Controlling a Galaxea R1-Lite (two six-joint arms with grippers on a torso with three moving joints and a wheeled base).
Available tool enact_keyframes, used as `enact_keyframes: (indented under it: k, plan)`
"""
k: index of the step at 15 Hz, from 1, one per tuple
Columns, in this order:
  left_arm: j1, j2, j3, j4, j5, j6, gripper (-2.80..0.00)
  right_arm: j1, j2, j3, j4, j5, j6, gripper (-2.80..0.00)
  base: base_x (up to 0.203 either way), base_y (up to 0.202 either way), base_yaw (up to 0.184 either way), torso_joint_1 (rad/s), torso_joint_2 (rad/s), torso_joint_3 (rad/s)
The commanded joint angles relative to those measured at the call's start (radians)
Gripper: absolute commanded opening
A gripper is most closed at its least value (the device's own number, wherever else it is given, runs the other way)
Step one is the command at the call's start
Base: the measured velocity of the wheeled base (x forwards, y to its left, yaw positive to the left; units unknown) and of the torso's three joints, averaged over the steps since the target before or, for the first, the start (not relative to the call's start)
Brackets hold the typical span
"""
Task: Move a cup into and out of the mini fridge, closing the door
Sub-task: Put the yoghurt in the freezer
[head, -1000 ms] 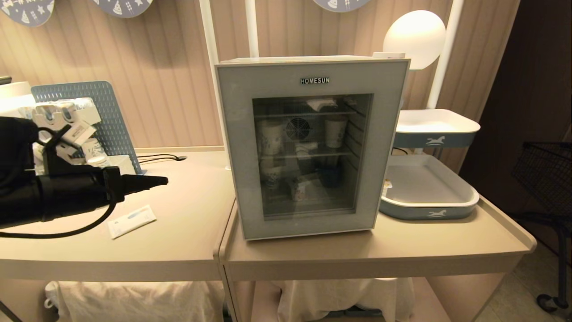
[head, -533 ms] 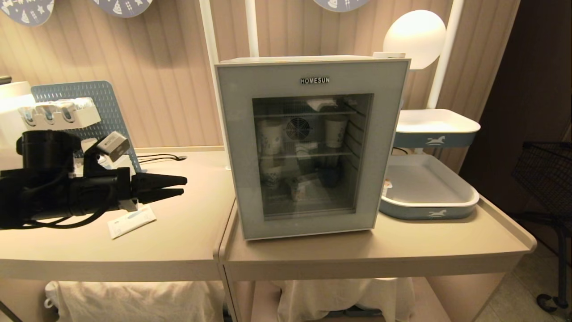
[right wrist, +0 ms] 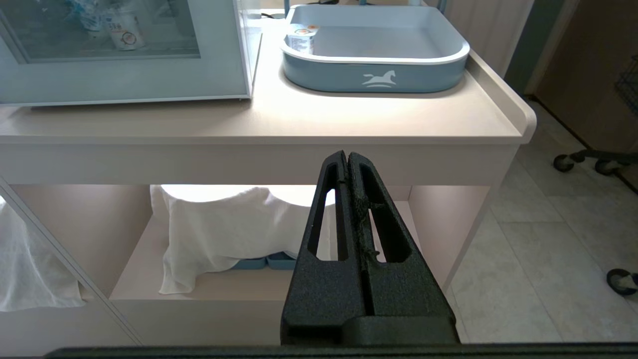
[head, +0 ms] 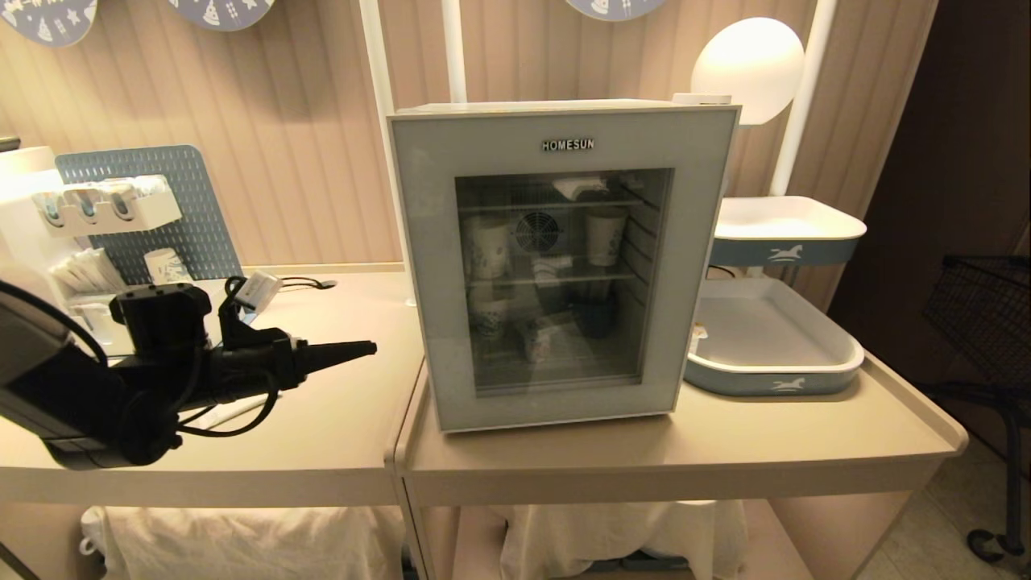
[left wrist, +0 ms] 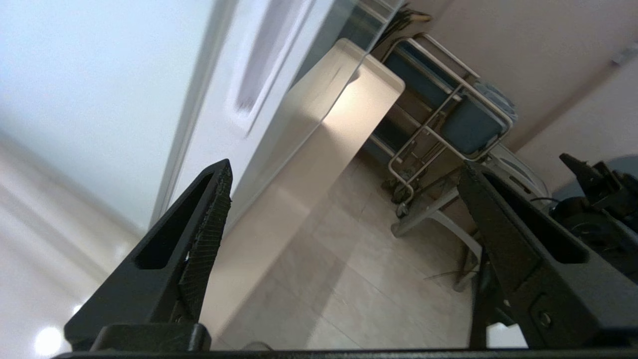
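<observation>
The mini fridge (head: 564,121) stands on the right table with its glass door (head: 427,266) shut. A tiny white pot, the cup (right wrist: 300,39), sits in the near left corner of the blue-grey tray (right wrist: 379,80) beside the fridge. Another small pot (right wrist: 123,31) shows behind the door glass (right wrist: 124,75). My left gripper (head: 366,348) hovers over the left table, level, pointing at the fridge's left side. Its jaws stand wide with nothing between them (left wrist: 346,167), and the fridge's white side (left wrist: 99,75) is close by. My right gripper (right wrist: 346,154) hangs shut below the table edge.
Taller paper cups (head: 489,246) stand on the fridge's wire shelves. A blue pegboard with an organiser (head: 145,201) fills the left table's back. A second tray (head: 785,225) sits above the first. A wire basket (head: 983,314) stands at the far right.
My left arm has reached to the right toward the fridge's left side, its wrist has rolled, and its jaws have opened. The fridge and right arm have not moved.
</observation>
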Motion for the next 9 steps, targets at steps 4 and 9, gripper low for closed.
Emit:
enact_keyframes:
  k: [4,9]
  plan:
    - [-0.119,0.120,-0.035,-0.448,0.028,-0.247,0.00,0.000,0.000,0.000,0.000,0.000,-0.002,-2.80,0.000,0.000,0.000,0.000,0.00,0.000]
    - [-0.141,0.127,-0.112,-0.450,0.034,-0.302,0.00,0.000,0.000,0.000,-0.001,-0.001,-0.001,-2.80,0.000,0.000,0.000,0.000,0.00,0.000]
